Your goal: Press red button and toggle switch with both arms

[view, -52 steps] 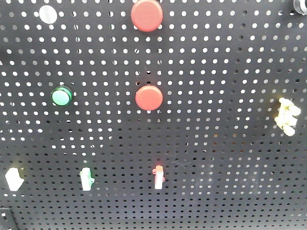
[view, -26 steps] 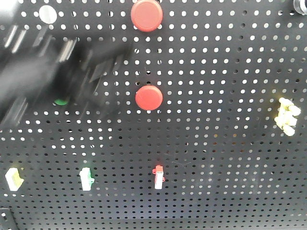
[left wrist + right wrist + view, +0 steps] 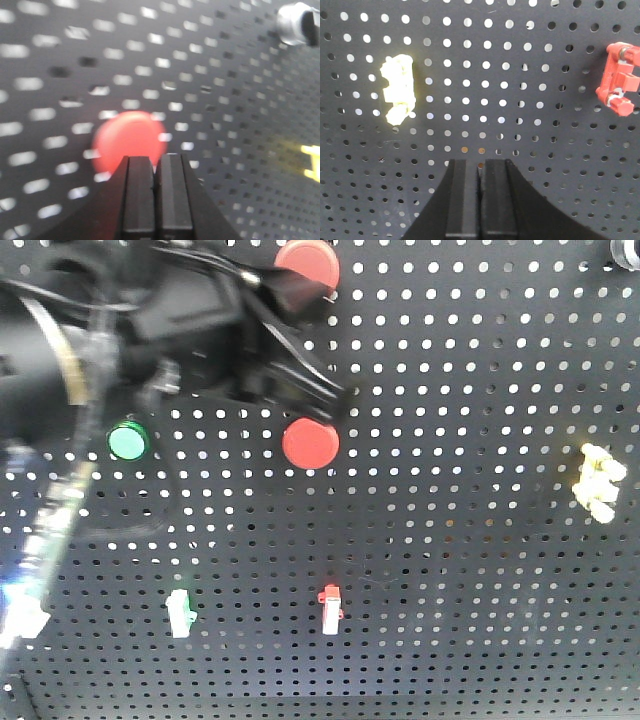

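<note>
Two round red buttons are fixed to the black pegboard (image 3: 470,570), one in the middle (image 3: 310,445) and one at the top (image 3: 310,260). My left gripper (image 3: 335,400) comes in from the upper left as a big dark shape, its tip just above the middle button. Seen from the left wrist, the left gripper (image 3: 155,159) is shut and empty, with a blurred red button (image 3: 127,137) right behind its tip. My right gripper (image 3: 480,162) is shut and empty, facing bare board between a yellow switch (image 3: 397,90) and a red switch (image 3: 620,77). The right arm does not appear in the front view.
A green button (image 3: 128,440) sits left of the middle button. Small switches line the bottom: white (image 3: 25,615), green-tipped (image 3: 180,612) and red-tipped (image 3: 330,608). The yellow switch (image 3: 600,480) is at the right edge. A silver knob (image 3: 300,22) is at the upper right.
The left arm came in from the left, moved a little further right, and its tip now sits by the middle red button. The green button shows again.
</note>
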Tool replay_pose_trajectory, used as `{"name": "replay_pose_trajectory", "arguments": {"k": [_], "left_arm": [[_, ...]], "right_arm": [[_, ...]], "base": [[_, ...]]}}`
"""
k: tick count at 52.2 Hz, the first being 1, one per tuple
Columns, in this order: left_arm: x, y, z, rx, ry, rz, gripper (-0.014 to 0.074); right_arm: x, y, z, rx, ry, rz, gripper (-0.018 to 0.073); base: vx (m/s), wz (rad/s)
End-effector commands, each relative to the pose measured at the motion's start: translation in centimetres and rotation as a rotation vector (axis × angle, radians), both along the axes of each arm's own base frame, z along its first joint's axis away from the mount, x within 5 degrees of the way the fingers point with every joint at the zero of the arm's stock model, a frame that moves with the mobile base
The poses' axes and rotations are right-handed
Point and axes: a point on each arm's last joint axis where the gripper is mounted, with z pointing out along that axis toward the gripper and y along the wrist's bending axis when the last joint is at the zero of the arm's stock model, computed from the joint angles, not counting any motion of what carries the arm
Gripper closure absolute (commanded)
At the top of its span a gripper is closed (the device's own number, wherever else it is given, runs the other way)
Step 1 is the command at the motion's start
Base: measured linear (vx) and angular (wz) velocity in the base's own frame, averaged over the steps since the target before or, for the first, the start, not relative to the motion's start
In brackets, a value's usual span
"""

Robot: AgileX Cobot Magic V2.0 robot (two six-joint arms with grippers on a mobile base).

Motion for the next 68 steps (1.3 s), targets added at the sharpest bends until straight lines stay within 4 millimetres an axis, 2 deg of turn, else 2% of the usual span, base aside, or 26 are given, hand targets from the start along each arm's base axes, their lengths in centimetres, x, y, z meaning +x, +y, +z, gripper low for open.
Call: {"name": "replay_pose_trajectory", "arguments": {"k": [1, 25, 40, 48, 54, 60, 68], "left_arm": [[-0.9, 0.5, 1.9, -0.053, -0.075, -0.038, 0.0595], [-1.2, 0.3, 2.5, -0.082, -0.117, -0.073, 0.0595], [-0.1, 0.6, 3.5, -0.046, -0.097, 0.034, 0.0595], [1.5, 0.2, 2.7, -0.010, -0.039, 0.100, 0.0595], [1.6, -0.1, 2.6, -0.008, -0.039, 0.094, 0.0595], [0.3, 0.2, 3.5, -0.048, -0.057, 0.052, 0.0595], [-2.8, 1.7, 5.6, -0.112, -0.089, -0.012, 0.0595]], "right_arm": [[0.0, 0.0, 1.6, -0.008, -0.106, 0.004, 0.0559], [0.0, 0.0, 1.6, -0.032, -0.098, 0.001, 0.0559], [0.0, 0.0, 1.4, -0.033, -0.085, -0.002, 0.0559], [0.0, 0.0, 1.3, -0.033, -0.075, -0.003, 0.0559], [0.0, 0.0, 1.3, -0.033, -0.075, -0.003, 0.0559], [0.0, 0.0, 1.3, -0.033, -0.075, -0.003, 0.0559], [0.0, 0.0, 1.3, -0.033, -0.075, -0.003, 0.0559]], "base": [[0.00, 0.00], [0.00, 0.00], [0.00, 0.00], [0.00, 0.00], [0.00, 0.00], [0.00, 0.00], [0.00, 0.00]]}}
